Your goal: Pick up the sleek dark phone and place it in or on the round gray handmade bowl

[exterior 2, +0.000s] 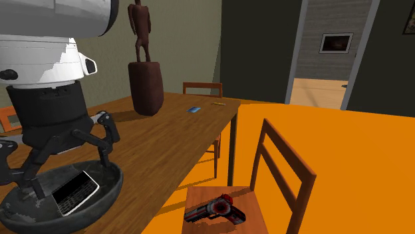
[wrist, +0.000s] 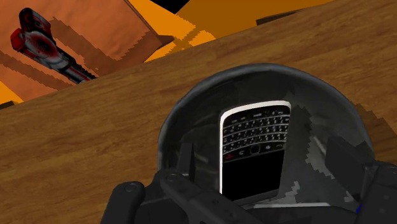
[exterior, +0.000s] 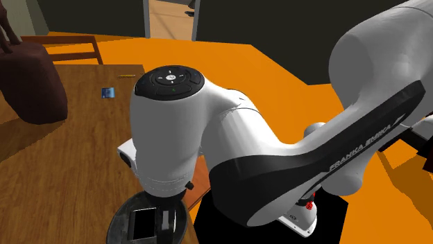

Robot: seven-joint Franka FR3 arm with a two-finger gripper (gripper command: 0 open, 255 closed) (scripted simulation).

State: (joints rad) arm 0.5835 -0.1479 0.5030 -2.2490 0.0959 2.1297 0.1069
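Black phone (wrist: 253,147), keypad up: lying inside grey bowl (exterior 2: 108,191) on wooden table (exterior 2: 169,133). Gripper (exterior 2: 66,166): I read it released, fingers (wrist: 186,159) spread either side of phone. Gun (exterior 2: 214,209) on chair (exterior 2: 282,174), bowl's 3 o'clock, second exterior view.

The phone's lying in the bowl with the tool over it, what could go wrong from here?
The open black tool straddles the dark keypad phone inside the round dark-grey bowl; pulling away sideways might clip the phone or the rim. The bowl sits near the edge of the wooden table, so a snag could drag it off.
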